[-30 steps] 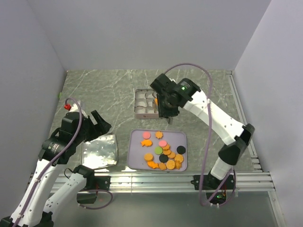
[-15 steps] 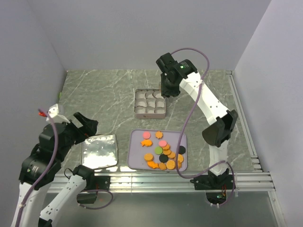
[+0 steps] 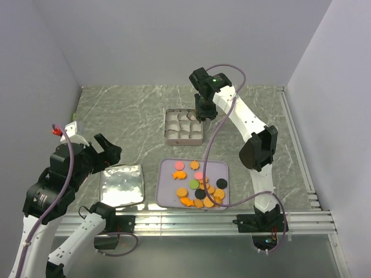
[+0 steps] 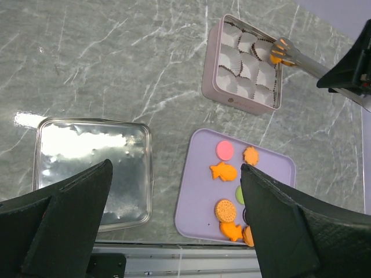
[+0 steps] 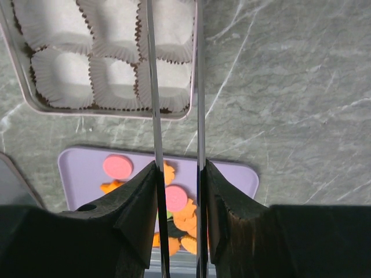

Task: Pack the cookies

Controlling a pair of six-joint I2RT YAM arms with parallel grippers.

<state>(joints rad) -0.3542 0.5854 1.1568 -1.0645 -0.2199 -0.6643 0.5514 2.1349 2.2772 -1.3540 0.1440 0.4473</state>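
Cookies [image 3: 200,186] heaped on purple tray [image 3: 165,174], near the table's near edge. One orange cookie [image 4: 281,51] pinched in tongs [image 4: 304,62] over tin [image 3: 174,139], far right corner. Right gripper [image 5: 177,191] clenched on tongs. Left gripper [image 4: 174,168] spread wide, empty, above lid [image 4: 87,145].

Right gripper [image 3: 203,112] swung from the tin's [image 3: 174,138] near-right edge to its far-right corner. The tongs [image 4: 302,61] and the pinched orange cookie [image 4: 282,51] went with it, and the elbow straightened out. Left gripper [image 3: 108,152] backed off the silver lid [image 3: 122,185] to the left, and its jaws opened slightly wider.
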